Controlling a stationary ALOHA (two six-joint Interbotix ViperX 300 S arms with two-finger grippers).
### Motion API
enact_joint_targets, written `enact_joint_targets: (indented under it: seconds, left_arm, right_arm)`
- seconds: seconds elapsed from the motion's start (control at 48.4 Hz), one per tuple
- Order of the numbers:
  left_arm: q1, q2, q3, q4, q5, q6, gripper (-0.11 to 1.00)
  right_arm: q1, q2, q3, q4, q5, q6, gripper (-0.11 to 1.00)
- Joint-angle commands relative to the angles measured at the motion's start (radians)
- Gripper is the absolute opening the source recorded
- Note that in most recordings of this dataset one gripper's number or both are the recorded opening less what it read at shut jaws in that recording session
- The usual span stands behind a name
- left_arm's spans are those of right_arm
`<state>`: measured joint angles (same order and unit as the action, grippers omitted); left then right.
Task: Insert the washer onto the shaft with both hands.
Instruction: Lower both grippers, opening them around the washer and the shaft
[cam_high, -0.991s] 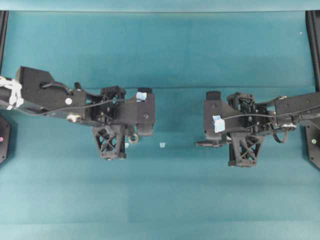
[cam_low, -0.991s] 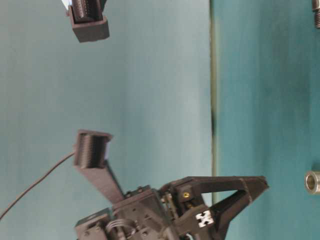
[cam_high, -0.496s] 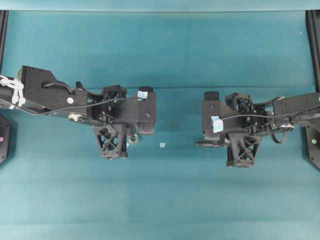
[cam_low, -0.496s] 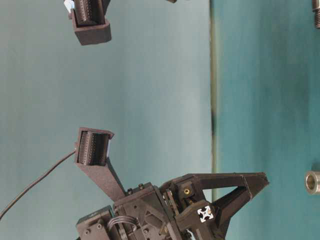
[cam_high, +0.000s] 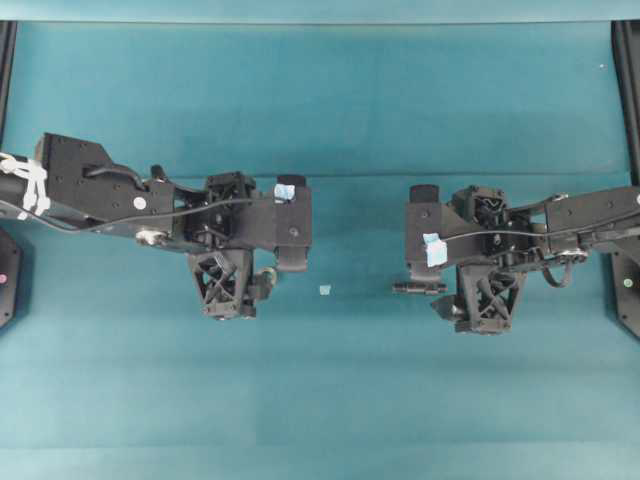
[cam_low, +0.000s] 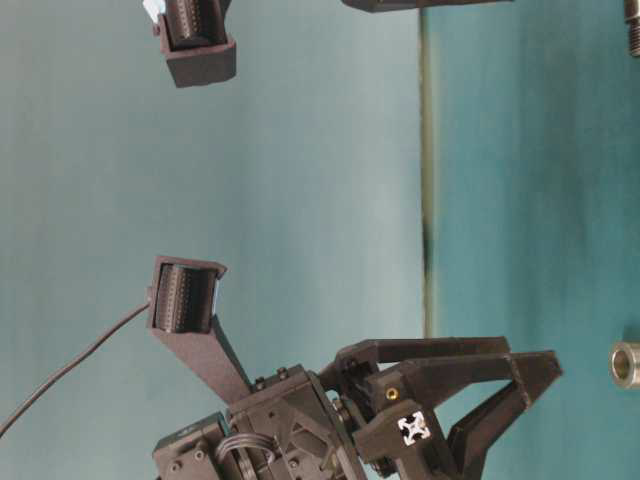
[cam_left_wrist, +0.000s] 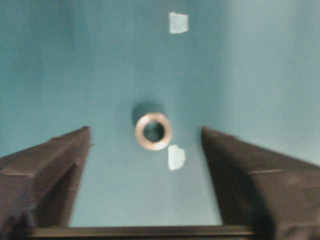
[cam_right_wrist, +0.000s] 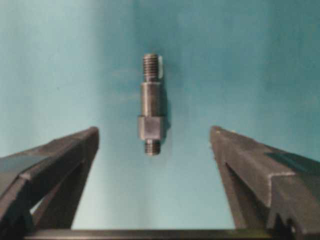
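- Both grippers, left (cam_high: 232, 313) and right (cam_high: 478, 327), are seen overhead wide open and empty; the shaft (cam_high: 418, 287) lies just beside the right one.
- Left wrist: the washer (cam_left_wrist: 153, 131) lies flat between the spread fingers (cam_left_wrist: 47, 165); it could be skidded away if pinched off-centre.
- Right wrist: the shaft (cam_right_wrist: 152, 119) lies ahead between the fingers (cam_right_wrist: 55, 160); it could be rolled by uneven closing.

The black left robot gripper with lattice-framed fingers (cam_left_wrist: 145, 165) sits left of centre in the overhead view, its arm entering from the left edge; jaws spread wide, gripping nothing. The matching black right gripper (cam_right_wrist: 155, 165) sits right of centre, arm from the right edge, jaws likewise parted and empty.
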<state>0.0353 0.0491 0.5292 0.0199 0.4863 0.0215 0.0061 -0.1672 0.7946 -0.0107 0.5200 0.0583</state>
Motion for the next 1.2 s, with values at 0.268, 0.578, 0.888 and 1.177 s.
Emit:
enact_joint_targets:
  seconds: [0.268,0.578,0.888,1.177]
  left_arm:
    - [-0.003,0.029,0.026,0.002,-0.081,0.0,0.78]
    - [-0.003,0.091,0.026,0.002,-0.094,0.002,0.78]
    - [-0.003,0.115,0.035,0.002,-0.115,0.002,0.77]
    - [-0.003,0.13,0.035,0.002,-0.13,0.002,0.77]
  right_arm:
    - [-0.008,0.014,0.018,-0.003,-0.035,-0.002,0.92]
    - [-0.008,0.035,0.025,-0.003,-0.077,0.0,0.92]
    - [-0.008,0.06,0.035,-0.003,-0.087,-0.002,0.92]
    - [-0.008,0.091,0.041,-0.003,-0.104,-0.003,0.92]
